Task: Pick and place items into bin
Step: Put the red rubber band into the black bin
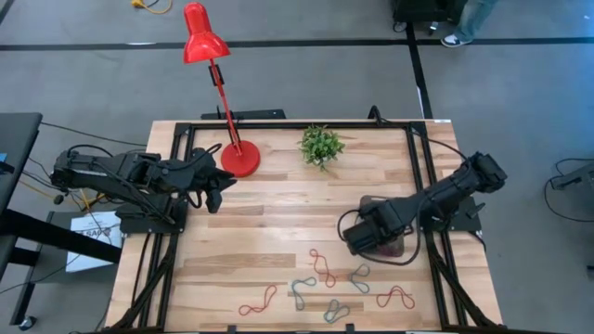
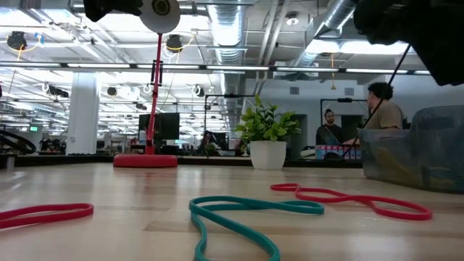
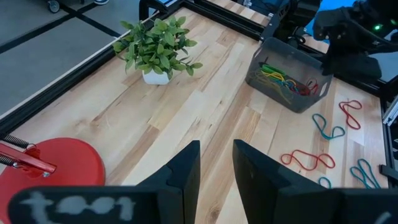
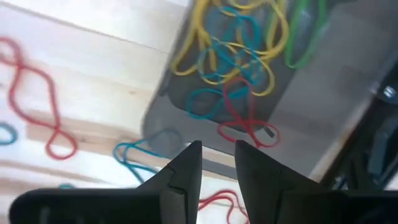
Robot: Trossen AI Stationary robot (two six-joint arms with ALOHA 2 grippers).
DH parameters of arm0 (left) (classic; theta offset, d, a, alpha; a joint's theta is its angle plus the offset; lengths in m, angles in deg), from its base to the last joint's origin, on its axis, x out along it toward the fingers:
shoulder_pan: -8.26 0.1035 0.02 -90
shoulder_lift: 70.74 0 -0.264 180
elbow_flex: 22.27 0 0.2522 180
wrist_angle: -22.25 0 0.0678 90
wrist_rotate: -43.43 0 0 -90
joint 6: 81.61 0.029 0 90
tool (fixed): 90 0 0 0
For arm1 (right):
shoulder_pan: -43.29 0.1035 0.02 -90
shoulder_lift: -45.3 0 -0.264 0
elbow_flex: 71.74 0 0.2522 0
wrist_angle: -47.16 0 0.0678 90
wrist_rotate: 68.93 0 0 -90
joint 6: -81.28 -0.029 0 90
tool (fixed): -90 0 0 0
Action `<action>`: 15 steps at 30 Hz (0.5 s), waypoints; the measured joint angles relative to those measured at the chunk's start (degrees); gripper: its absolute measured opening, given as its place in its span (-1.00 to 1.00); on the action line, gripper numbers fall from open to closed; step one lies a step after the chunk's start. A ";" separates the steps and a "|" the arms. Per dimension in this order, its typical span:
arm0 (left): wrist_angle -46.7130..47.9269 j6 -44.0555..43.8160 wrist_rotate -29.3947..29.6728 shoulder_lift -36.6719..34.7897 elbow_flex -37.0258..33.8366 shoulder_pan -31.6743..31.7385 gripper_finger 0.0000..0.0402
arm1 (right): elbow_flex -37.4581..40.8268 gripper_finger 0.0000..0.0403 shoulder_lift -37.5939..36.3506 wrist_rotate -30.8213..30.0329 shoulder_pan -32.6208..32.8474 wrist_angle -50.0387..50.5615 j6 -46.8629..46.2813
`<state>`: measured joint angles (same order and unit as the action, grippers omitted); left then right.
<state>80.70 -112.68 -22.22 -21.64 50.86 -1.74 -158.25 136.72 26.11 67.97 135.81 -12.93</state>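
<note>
The bin (image 1: pixel 397 247) is a small dark grey see-through container near the table's right side. It holds yellow, blue, green and red loops (image 4: pixel 239 56). My right gripper (image 4: pixel 217 155) hovers open over the bin's edge (image 1: pixel 355 243), with nothing between its fingers. More loops lie flat on the wood toward the near edge: three red (image 1: pixel 396 295) and three teal. My left gripper (image 3: pixel 216 155) waits open at the table's left side (image 1: pixel 215 193), beside the lamp base.
A red desk lamp stands on its round base (image 1: pixel 240 160) at the far left. A small potted green plant (image 1: pixel 321 146) stands at the far middle. A black frame (image 1: pixel 416 176) borders the table. Bare wood lies between the left arm and the bin.
</note>
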 joint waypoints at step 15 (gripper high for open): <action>0.00 0.04 -0.02 0.02 0.00 0.00 -0.58 | -5.51 -0.55 -0.01 -0.83 -4.36 -19.16 24.17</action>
<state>80.70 -112.64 -22.24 -21.61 50.86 -1.74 -163.76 136.71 25.28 63.61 116.65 11.24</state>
